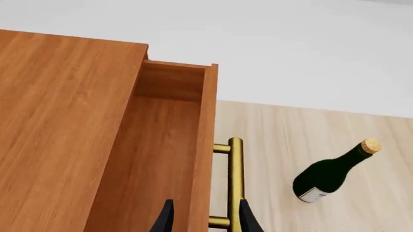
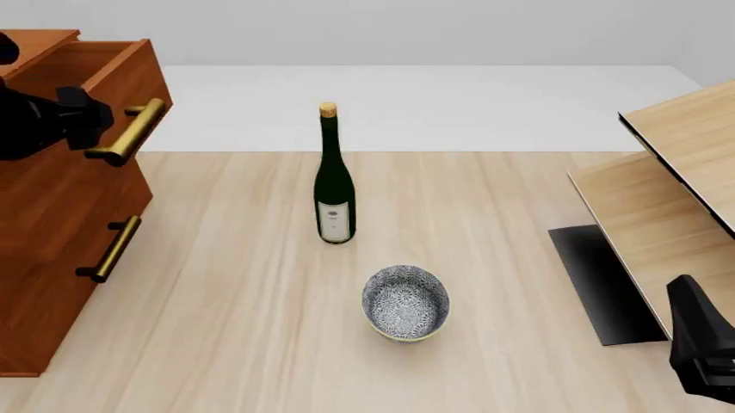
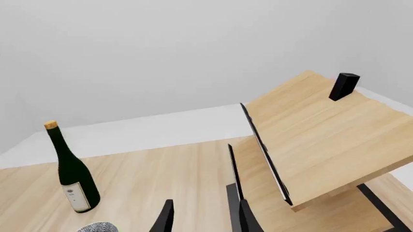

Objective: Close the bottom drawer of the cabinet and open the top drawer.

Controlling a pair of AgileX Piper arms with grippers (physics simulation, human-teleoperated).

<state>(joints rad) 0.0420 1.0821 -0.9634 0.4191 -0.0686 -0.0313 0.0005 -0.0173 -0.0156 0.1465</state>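
Front view: a pale wood tabletop (image 2: 517,224) with the cabinet (image 2: 52,249), tall and reddish-brown, at the 9 o'clock edge; its top drawer (image 2: 109,64) is pulled out toward 3 o'clock, brass bar handle (image 2: 129,133) jutting past the drawer below; the bottom drawer (image 2: 34,335) at 8 o'clock looks flush with the cabinet front. The left hand (image 2: 98,120) is at the top drawer's handle; in the left wrist view its two dark fingertips (image 1: 245,215) stand apart, one inside the drawer front and one outside by the bar, and I cannot tell whether they press on it. A dark green bottle (image 2: 333,185) with a cork stands upright near the centre; a patterned bowl (image 2: 405,303) sits just toward 6 o'clock of it. Pale plywood boards (image 2: 677,181) lean at 3 o'clock. The right hand (image 2: 703,344) hangs at 4 o'clock, fingers apart, holding nothing.
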